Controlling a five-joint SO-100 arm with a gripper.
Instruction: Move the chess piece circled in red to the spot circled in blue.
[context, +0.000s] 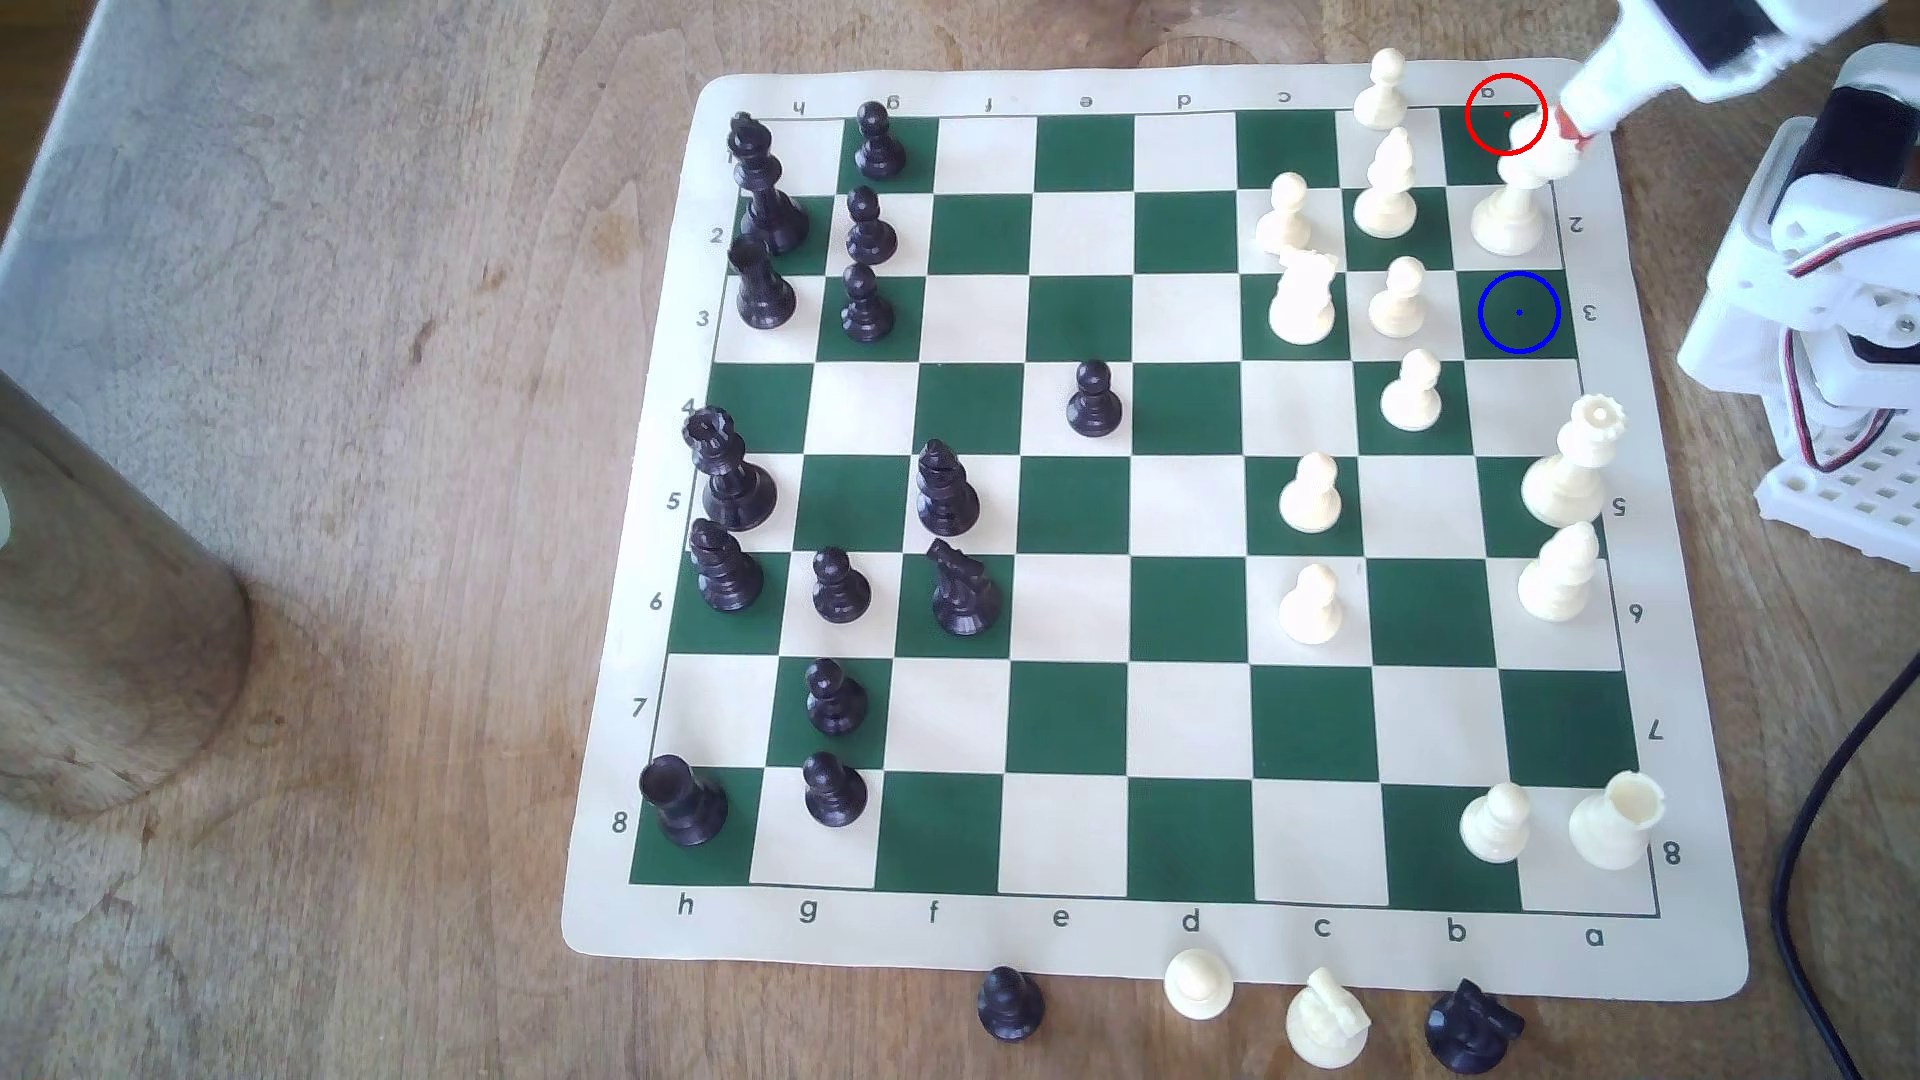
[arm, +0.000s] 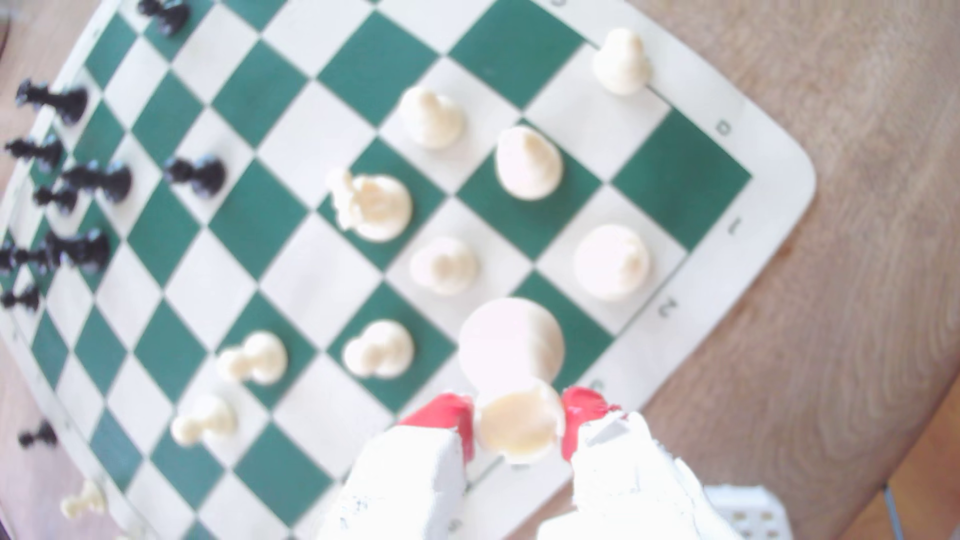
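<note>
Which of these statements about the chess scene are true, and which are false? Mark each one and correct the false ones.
1. The fingers are closed on the cream rook. True.
2. A cream pawn already stands on the blue-ringed square. False: that square is bare.
3. Two black and two cream pieces sit off the mat by its lettered near edge: a black pawn, a cream pawn, a cream knight and a black knight. True.
4. The red-ringed square is a cream square. False: it is dark green, like the blue-ringed one.
</note>
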